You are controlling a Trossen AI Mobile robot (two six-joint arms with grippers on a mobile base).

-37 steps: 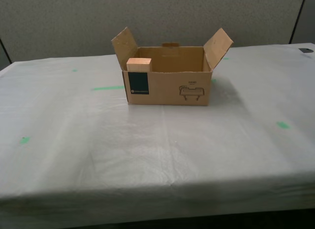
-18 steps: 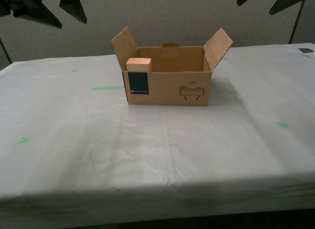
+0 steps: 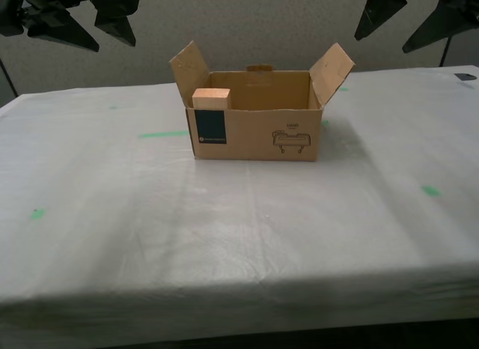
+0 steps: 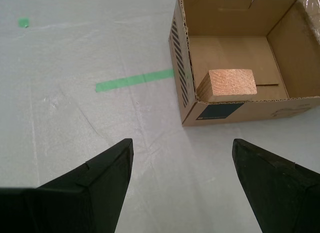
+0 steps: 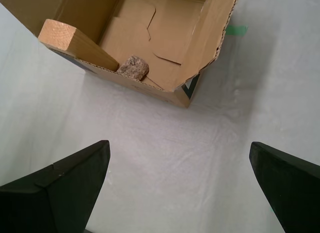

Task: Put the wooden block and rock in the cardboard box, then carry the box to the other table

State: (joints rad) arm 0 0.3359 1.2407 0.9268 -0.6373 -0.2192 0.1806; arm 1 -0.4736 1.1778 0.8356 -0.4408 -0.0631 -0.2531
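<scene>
1. Hanging above the table point(image 3: 224, 237) with its jaws spread wide, my first gripper point(image 5: 179, 143) holds nothing and touches nothing. In the exterior view we see it point(image 3: 382, 42) high at the exterior view's right, well clear of the box point(image 3: 254, 135).
2. We find my second gripper point(image 4: 182, 143) just as wide open and just as empty. It shows point(image 3: 116, 46) high at the exterior view's left, also apart from the box.
3. We see the box standing on the pale, wrinkled table cover, with its side flaps raised and its dark label facing the exterior camera.
4. The wooden block point(image 3: 211, 99) is inside the box, in the corner behind the label. It stands on end (its top pokes above the front wall) and appears to lean against the box wall.
5. The rock point(image 5: 133, 68) lies on the box floor just behind the front wall, near the block point(image 5: 60, 34) but, as far as we can tell, not touching it.
6. We cannot see the rock from the exterior view or the second wrist view, because the front wall hides it.
7. Both arms are cut off by the upper edge of the exterior view, so only the dark fingers show.
8. A strip of green tape point(image 4: 134, 80) lies on the cover beside the box, on the exterior view's left.
9. The drawing on the box front is too small for us to read.
</scene>
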